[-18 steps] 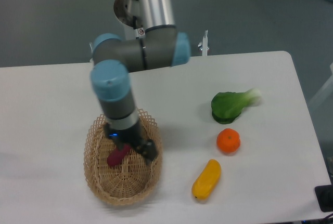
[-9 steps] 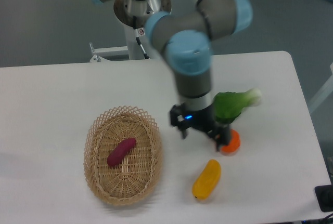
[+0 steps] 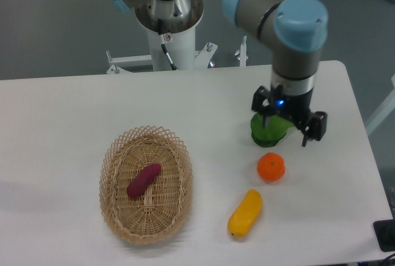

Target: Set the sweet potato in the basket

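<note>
The magenta-purple sweet potato (image 3: 143, 180) lies inside the oval tan wicker basket (image 3: 117, 216) at the front left of the white table, tilted along the basket's length. My gripper (image 3: 288, 130) hangs over the right part of the table, far from the basket, above a green leafy vegetable (image 3: 266, 129). Its fingers (image 3: 307, 131) are spread apart and hold nothing.
A round orange (image 3: 271, 167) sits just below the green vegetable. A yellow-orange oblong fruit (image 3: 245, 213) lies near the front edge, right of the basket. The arm's base post (image 3: 173, 37) stands behind the table's far edge.
The gripper left the basket, with the sweet potato staying inside, and swung right across the table to above the green vegetable.
</note>
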You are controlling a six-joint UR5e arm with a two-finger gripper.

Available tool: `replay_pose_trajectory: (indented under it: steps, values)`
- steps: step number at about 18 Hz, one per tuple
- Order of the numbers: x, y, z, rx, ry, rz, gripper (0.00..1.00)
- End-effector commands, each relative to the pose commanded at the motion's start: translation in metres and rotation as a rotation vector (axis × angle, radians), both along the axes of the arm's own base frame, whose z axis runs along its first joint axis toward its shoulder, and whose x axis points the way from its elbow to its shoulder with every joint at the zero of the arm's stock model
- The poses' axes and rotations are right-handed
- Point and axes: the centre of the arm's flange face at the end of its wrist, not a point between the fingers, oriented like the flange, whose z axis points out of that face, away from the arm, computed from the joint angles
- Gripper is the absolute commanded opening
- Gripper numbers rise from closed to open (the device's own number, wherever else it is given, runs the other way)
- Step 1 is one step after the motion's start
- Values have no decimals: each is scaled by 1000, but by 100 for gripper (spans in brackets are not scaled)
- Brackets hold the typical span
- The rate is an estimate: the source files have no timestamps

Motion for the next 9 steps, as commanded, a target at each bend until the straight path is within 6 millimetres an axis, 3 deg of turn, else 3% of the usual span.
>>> replay_pose_trajectory:
  steps: [9]
  values:
    - [2, -1, 4, 8, 3, -1, 100]
